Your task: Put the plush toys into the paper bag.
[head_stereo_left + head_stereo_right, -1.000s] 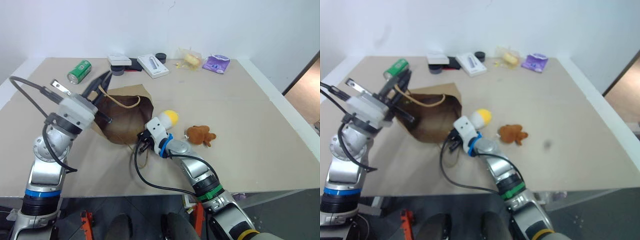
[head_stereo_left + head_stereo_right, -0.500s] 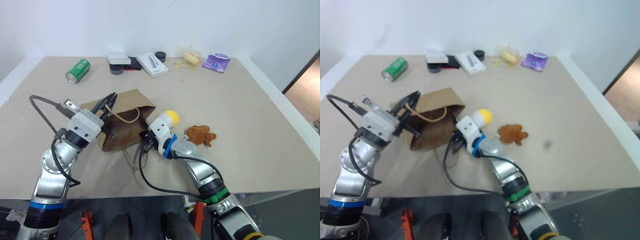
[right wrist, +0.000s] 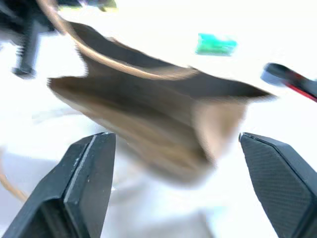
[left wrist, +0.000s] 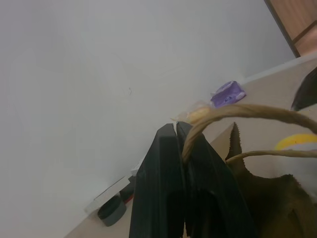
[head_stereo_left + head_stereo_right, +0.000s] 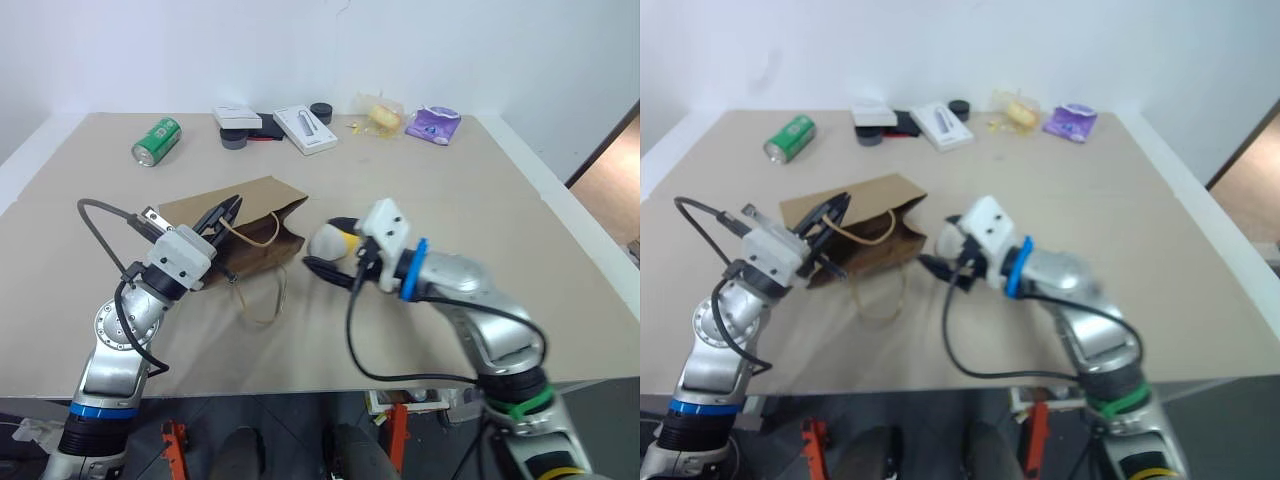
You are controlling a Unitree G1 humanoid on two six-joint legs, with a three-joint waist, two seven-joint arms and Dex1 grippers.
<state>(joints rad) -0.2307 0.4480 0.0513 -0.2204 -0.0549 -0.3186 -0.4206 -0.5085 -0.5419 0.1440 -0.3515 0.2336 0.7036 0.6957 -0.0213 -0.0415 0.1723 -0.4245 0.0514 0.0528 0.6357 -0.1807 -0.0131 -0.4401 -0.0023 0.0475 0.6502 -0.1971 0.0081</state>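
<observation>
**Egg toy at the bag mouth, bag half collapsed**

The left claw (image 5: pixel 228 208) is clamped on a cord handle (image 4: pixel 233 113) of the paper bag (image 5: pixel 255 232), which lies mid-worktop. The right claw (image 5: pixel 330 270) stands spread wide, empty, beside the white, yellow-topped egg toy (image 5: pixel 332 240) just outside the bag's mouth. Best practice: lift the handle to gape the mouth, then regrip the egg and carry it deep inside.

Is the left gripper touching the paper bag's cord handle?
Touching. The left wrist view shows the left gripper shut on the tan cord handle, the cord emerging from between its black fingers above the paper bag.
</observation>
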